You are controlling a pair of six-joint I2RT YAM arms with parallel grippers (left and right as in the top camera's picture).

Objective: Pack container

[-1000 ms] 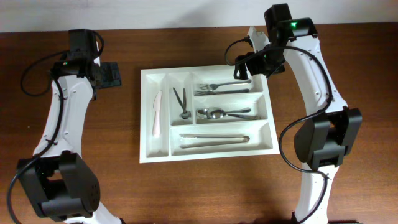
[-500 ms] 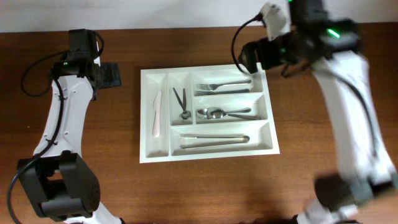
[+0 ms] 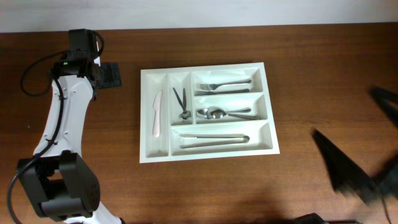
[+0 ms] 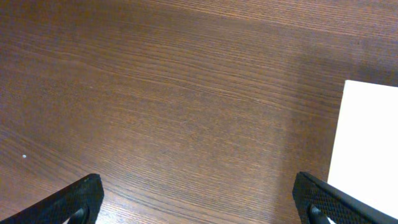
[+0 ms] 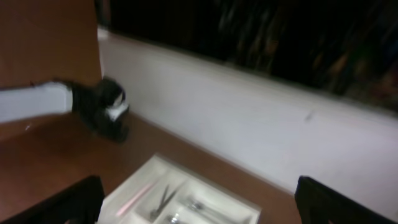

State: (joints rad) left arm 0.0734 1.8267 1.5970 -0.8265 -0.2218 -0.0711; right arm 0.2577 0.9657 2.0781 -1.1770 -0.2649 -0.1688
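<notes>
The container (image 3: pixel 147 155), a white cutlery tray, lies in mid-table. It holds a pale knife (image 3: pixel 157 113), dark tongs (image 3: pixel 180 102), forks (image 3: pixel 221 87), spoons (image 3: pixel 221 113) and long metal tongs (image 3: pixel 214 140). My left gripper (image 3: pixel 112 74) hovers left of the tray's far left corner, open and empty over bare wood (image 4: pixel 199 211); the tray's edge (image 4: pixel 373 143) shows at the right of its wrist view. My right arm (image 3: pixel 348 171) is a dark blur at the lower right. My right gripper (image 5: pixel 199 208) is open and empty, high up, seeing the tray (image 5: pixel 137 183) from afar.
The wooden table (image 3: pixel 311 62) runs to a white wall along the far edge (image 5: pixel 249 106). My left arm (image 3: pixel 62 118) stretches down the table's left side. In the right wrist view it shows at the left (image 5: pixel 74 102).
My right arm has swung away from the tray's far right corner, up and toward the lower right, now motion-blurred. The left arm and the tray's contents have not moved.
</notes>
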